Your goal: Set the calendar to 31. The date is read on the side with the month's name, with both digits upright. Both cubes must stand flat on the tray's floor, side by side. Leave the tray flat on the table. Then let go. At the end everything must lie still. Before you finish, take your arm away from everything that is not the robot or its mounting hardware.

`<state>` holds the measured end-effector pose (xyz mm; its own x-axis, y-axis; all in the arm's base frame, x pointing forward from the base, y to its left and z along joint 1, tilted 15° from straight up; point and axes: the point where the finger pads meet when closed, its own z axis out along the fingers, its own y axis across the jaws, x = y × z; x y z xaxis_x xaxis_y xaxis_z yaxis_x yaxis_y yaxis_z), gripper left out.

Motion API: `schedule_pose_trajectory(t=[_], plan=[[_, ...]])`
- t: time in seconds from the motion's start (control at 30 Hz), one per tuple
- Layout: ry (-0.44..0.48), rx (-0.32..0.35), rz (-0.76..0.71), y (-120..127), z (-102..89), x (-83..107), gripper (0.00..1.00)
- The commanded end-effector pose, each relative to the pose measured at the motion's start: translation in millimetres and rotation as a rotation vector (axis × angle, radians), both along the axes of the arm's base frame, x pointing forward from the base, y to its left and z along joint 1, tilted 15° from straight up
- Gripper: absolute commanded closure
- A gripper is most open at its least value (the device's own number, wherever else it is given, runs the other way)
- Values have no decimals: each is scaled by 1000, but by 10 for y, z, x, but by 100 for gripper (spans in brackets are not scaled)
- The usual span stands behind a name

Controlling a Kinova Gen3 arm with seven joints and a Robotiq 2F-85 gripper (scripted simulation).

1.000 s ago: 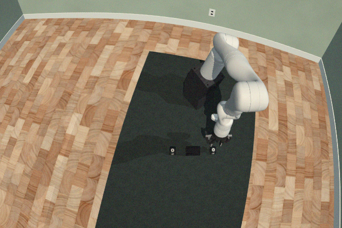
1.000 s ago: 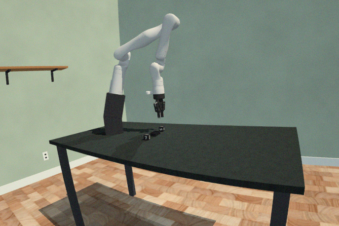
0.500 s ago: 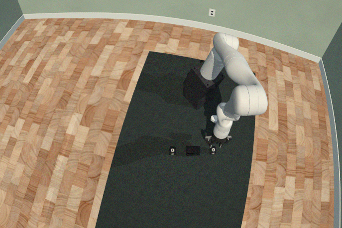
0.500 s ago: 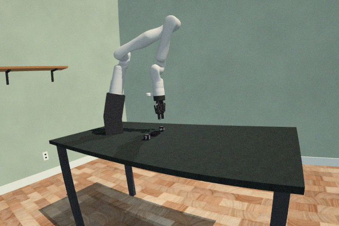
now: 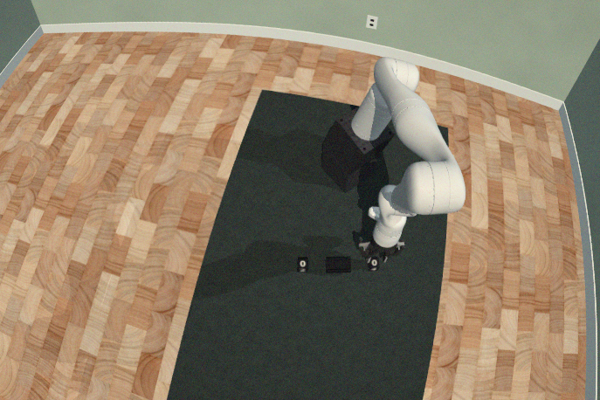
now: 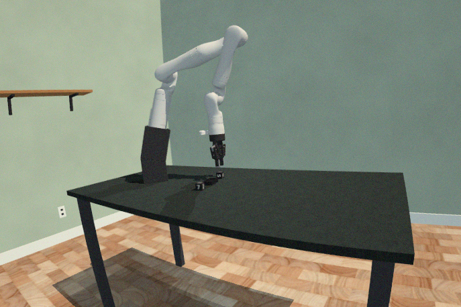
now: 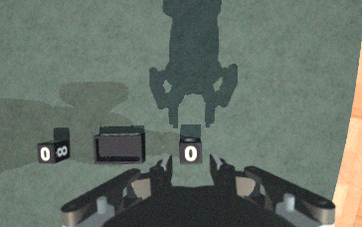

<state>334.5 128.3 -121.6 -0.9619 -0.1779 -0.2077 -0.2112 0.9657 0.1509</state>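
Note:
A small black tray [image 5: 338,264] lies on the dark table, empty, and it also shows in the wrist view [image 7: 119,146]. One black cube [image 5: 302,264] stands on the table to its left, showing 0 on top and 8 on a side in the wrist view [image 7: 53,150]. A second black cube [image 5: 373,263] [image 7: 191,150] stands to the tray's right, with 0 on top. My gripper [image 7: 191,163] [image 6: 218,163] hangs straight above this right cube, just clear of it. Its fingers stand about half open with nothing between them.
The arm's dark base block [image 6: 154,153] stands at the table's back edge behind the tray. The table's right edge [image 7: 355,114] lies close to the right cube. A wall shelf [image 6: 38,93] is far off to the left.

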Motion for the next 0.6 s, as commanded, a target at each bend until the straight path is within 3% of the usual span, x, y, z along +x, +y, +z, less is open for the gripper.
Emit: schedule_pose_trajectory(t=[0.0,0.57], plan=[[7,-1,1,3,-37,-24,54],[7,-1,1,31,-178,0,54]])
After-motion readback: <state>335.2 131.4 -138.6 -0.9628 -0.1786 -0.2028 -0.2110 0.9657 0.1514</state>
